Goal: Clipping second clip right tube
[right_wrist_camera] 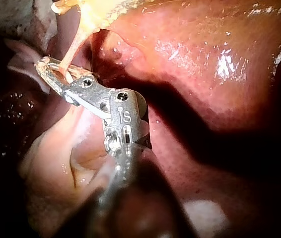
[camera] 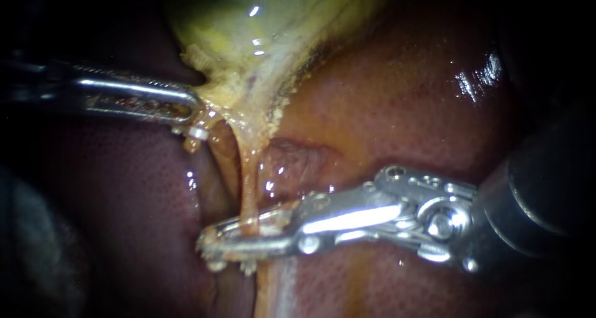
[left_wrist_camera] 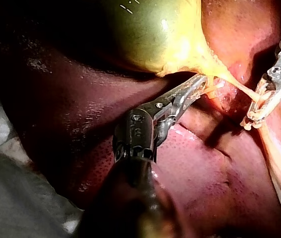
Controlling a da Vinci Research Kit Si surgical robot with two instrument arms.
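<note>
I count two instruments, one gallbladder, one liver, and one tube that I can be sure of. In the endoscope view my left instrument point(camera: 189, 110) comes in at the upper left, its jaws together on the pale frayed edge of the gallbladder point(camera: 248, 26), which fills the top centre. The tube point(camera: 248, 181) drops from that edge to the lower centre. There my right instrument point(camera: 214, 240), entering from the lower right, has its jaws clamped across it, one on each side. The liver point(camera: 403, 107) lies around all of this. Bare liver surface shows at the upper right and lower left, while my right jaw tips sit close against a fold of liver. My left wrist view shows grey cloth point(left_wrist_camera: 11, 198) past the liver's edge. It also shows the two instruments apart, joined only by the stretched tube. My right wrist view shows just my right jaws with the tube running into them.
</note>
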